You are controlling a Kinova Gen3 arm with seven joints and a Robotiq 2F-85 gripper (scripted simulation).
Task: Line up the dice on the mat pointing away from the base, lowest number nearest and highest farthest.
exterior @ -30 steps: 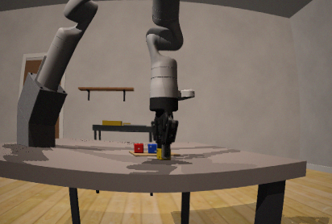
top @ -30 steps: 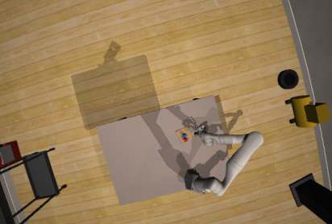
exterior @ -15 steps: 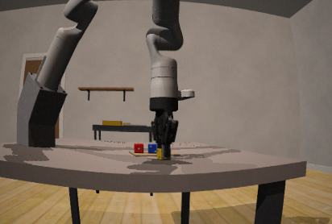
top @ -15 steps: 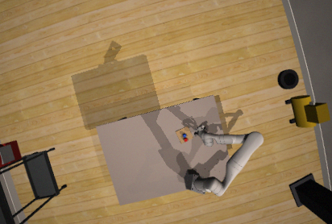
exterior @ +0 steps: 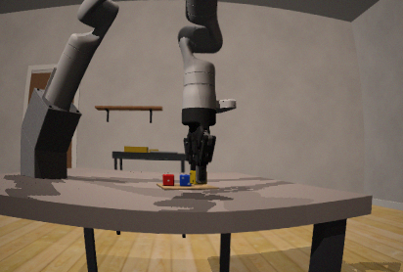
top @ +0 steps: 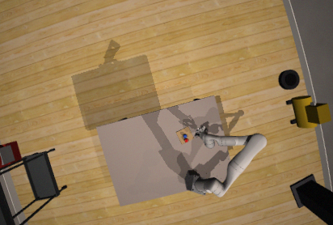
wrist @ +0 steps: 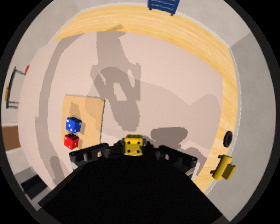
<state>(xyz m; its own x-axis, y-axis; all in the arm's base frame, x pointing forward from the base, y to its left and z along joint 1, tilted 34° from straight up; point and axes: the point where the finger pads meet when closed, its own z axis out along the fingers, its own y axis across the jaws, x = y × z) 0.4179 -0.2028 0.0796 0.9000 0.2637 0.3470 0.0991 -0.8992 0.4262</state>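
Note:
The tan mat (top: 180, 131) (exterior: 172, 188) (wrist: 94, 112) lies flat on the table. The red die (top: 186, 140) (exterior: 168, 180) (wrist: 71, 141) and the blue die (top: 185, 136) (exterior: 185, 180) (wrist: 73, 124) stand on it with a small gap, the red one nearer to the robot's base. Their top numbers are too small to read surely. My gripper (top: 197, 133) (exterior: 197, 173) (wrist: 134, 143) points down beside the mat and is shut on the yellow die (exterior: 193, 177) (wrist: 133, 143). The yellow die is slightly above the table and shows several pips in the wrist view.
The grey table (top: 137, 160) (exterior: 293, 201) (wrist: 156, 95) carries the robot's base (top: 191, 180) (exterior: 49, 137). The arm's shadows fall across the table and mat. Shelf, carts and a yellow machine stand far off.

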